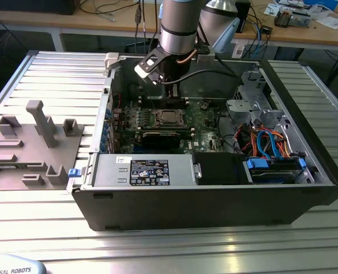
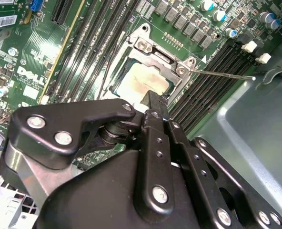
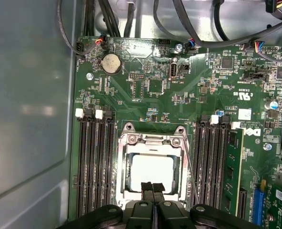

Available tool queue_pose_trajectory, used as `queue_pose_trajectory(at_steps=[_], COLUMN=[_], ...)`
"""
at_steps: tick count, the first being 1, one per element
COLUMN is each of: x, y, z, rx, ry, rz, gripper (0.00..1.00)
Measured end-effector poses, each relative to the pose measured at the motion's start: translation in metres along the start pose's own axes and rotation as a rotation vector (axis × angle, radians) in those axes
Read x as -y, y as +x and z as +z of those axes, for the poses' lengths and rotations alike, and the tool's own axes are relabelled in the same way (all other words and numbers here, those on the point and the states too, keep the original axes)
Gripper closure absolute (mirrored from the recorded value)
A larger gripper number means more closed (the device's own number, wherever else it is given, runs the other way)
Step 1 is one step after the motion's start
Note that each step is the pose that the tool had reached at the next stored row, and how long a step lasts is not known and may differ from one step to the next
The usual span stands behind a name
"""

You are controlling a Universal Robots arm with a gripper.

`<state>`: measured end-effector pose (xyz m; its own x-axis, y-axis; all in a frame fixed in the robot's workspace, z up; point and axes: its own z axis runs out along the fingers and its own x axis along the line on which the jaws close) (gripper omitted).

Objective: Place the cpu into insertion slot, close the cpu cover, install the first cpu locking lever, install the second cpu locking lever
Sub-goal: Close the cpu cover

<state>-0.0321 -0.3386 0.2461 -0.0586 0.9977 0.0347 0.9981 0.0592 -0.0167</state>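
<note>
— Nearest the lens, what is the gripper (image 3: 153, 187) doing?
— Its fingers are pressed together with nothing between them, tips at the edge of the cpu cover (image 3: 153, 140). I cannot tell whether they touch it.
— And the cpu (image 3: 153, 167)?
— It sits in the insertion slot (image 3: 127, 176), silver top showing through the cover's window. One locking lever (image 2: 222, 74) sticks out free over the memory slots (image 2: 212, 90).
— Left to right, exterior view?
— A grey fixture (image 1: 32, 142) on the table (image 1: 157, 245), then the open computer case (image 1: 214, 200) with the green motherboard (image 1: 206, 123), and blue cables (image 1: 272, 142) at the right end.
</note>
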Motion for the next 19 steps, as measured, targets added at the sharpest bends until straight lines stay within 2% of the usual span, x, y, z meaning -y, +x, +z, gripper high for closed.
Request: queue_pose_trajectory(at_steps=[5,19], x=[0.0001,0.0001], y=[0.0001,-0.0002], z=[-0.0037,-0.0055], rx=[-0.0007,-0.0012], ry=[0.0,0.0], rz=[0.0,0.0], gripper=[0.89,0.89])
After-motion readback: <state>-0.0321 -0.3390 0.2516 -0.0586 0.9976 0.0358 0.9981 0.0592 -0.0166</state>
